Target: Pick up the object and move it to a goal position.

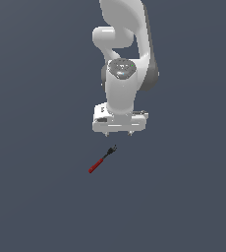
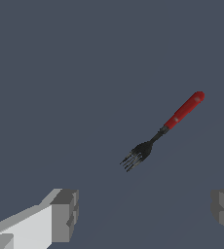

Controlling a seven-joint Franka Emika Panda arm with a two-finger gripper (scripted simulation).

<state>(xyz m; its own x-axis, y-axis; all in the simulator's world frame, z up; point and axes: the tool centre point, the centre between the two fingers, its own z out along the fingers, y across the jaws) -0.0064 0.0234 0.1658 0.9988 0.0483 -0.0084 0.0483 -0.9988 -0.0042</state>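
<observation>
The object is a tiny fork-like tool (image 1: 102, 159) with a red handle and a black pronged head, lying flat on the dark grey surface. In the exterior view it lies just below and slightly to the left of my gripper (image 1: 118, 133), apart from it. The white gripper hangs above the surface with its two short fingertips spread wide and nothing between them. In the wrist view the fork (image 2: 163, 130) lies ahead of the gripper (image 2: 143, 214), and both grey fingers (image 2: 65, 214) show far apart with nothing held.
The dark grey surface (image 1: 36, 197) stretches flat in all directions. The white arm (image 1: 125, 59) rises above the gripper. No other object shows.
</observation>
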